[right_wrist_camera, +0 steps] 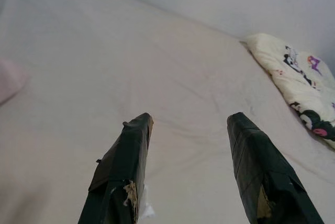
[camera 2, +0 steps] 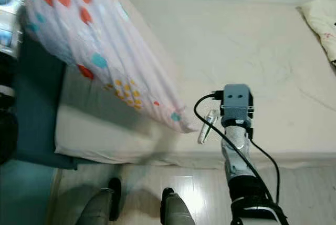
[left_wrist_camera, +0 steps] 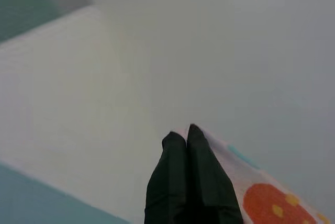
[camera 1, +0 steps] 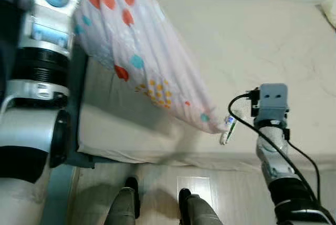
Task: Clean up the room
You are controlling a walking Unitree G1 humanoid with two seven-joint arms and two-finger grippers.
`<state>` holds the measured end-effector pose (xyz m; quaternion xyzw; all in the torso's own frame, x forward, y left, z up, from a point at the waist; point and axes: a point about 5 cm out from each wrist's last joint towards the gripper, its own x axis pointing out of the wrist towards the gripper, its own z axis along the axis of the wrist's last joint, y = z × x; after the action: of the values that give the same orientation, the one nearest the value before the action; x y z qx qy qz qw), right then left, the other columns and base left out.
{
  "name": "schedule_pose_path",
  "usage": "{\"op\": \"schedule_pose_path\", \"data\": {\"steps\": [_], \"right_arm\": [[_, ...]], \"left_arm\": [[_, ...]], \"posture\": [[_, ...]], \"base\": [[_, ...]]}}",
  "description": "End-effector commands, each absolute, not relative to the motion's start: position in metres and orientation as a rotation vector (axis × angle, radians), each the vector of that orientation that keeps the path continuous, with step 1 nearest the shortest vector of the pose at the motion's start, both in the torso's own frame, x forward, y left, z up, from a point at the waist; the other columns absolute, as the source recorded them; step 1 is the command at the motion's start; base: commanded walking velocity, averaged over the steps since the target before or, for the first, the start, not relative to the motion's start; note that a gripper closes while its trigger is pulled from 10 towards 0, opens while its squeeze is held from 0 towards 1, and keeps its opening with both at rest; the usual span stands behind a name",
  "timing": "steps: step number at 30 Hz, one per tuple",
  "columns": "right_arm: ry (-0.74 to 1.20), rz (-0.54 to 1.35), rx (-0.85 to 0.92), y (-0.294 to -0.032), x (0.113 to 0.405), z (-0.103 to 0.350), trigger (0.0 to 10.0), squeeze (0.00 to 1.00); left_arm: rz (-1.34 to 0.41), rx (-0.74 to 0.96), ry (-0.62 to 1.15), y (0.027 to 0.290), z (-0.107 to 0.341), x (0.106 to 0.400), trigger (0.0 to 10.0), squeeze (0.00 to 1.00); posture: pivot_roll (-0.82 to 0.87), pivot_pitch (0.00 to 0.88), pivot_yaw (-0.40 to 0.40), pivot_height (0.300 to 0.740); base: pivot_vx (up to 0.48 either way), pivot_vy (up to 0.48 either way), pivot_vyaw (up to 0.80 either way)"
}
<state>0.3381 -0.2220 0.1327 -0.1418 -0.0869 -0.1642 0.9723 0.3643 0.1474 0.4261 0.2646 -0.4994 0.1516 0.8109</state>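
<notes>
— Now, where's the spotted blanket [camera 1: 142,62]?
— Hanging slantwise over the bare mattress [camera 1: 252,41], top corner pinched between the shut fingers of the left gripper [left_wrist_camera: 183,136], low corner dangling just beside the right arm.
— And the right gripper [right_wrist_camera: 188,124]?
— Spread wide, holding nothing, aimed along the mattress toward the printed pillow [right_wrist_camera: 298,82] at the far end.
— Best way to carry on?
— Probably: keep the left pinch firm and high, catch the dangling corner with the free fingers before spreading. Pull both corners apart evenly, lay flat, avoid dragging cloth toward the floor [camera 2: 294,193].
— Risk?
— Thin fabric slipping from the pinch; snagging the wrist cable [camera 1: 241,114].
</notes>
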Motion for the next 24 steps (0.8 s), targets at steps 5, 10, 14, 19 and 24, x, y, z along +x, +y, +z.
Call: {"op": "schedule_pose_path", "data": {"steps": [5, 10, 14, 19, 24], "right_arm": [[-0.138, -0.320, -0.277, -0.222, 0.326, 0.116, 10.0, 0.00], [-0.129, -0.310, -0.276, -0.222, 0.325, 0.114, 10.0, 0.00], [-0.128, -0.294, -0.267, -0.217, 0.327, 0.113, 10.0, 0.00], [-0.131, -0.271, -0.258, -0.210, 0.330, 0.113, 10.0, 0.00], [-0.129, -0.255, -0.253, -0.205, 0.327, 0.111, 10.0, 0.00]], "left_arm": [[0.247, 0.674, -0.859, 0.136, 0.350, 0.387, 0.0, 0.00], [0.220, 0.670, -0.685, 0.148, 0.316, 0.394, 0.0, 0.00], [0.210, 0.596, -0.490, 0.159, 0.278, 0.398, 10.0, 0.00], [0.247, 0.454, -0.419, 0.165, 0.263, 0.394, 10.0, 1.00], [0.189, 0.252, -0.472, 0.164, 0.269, 0.381, 10.0, 1.00]], "posture": [[-0.02, 0.203, 0.032, 0.740], [-0.02, 0.202, 0.029, 0.740], [-0.01, 0.194, 0.025, 0.740], [0.00, 0.187, 0.024, 0.740], [0.00, 0.187, 0.034, 0.740]], "base": [[0.000, 0.000, 0.00], [0.000, 0.000, 0.00], [0.000, 0.000, 0.00], [0.000, 0.000, 0.00], [0.000, 0.000, 0.00]]}}
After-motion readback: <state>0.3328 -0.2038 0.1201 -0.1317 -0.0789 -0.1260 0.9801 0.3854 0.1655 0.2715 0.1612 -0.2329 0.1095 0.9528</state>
